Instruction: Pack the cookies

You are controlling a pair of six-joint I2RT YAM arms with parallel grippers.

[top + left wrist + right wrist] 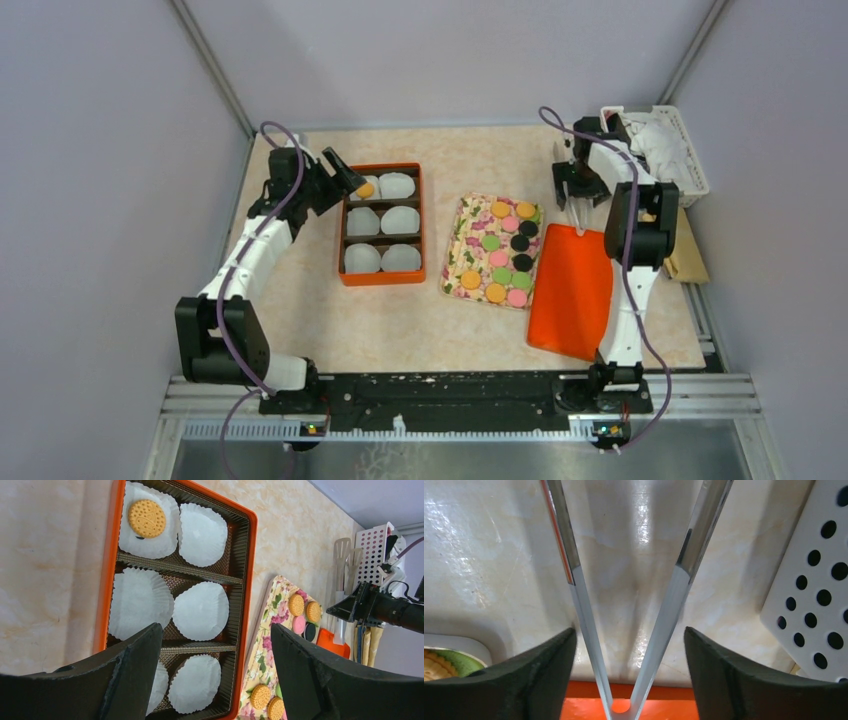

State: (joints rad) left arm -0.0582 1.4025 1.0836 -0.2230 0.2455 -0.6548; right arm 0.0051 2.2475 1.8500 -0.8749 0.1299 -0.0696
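Cookie (146,518) in cup (161,544); left fingers (131,680) apart, empty; right fingers (524,680) flank tongs (585,607), grip unclear.

Top view: bright, even overhead light; I see only soft, short shadows on the beige marbled tabletop (470,320). Right wrist: white glare on that tabletop at 10 o'clock; the shiny metal tongs (581,605) cast broad grey bands. Right gripper's black fingers (524,680) blurred at 6 o'clock. Left wrist: left gripper's black fingers (125,680) soft-focused; orange rectangular tray (106,580) bows toward the edges.
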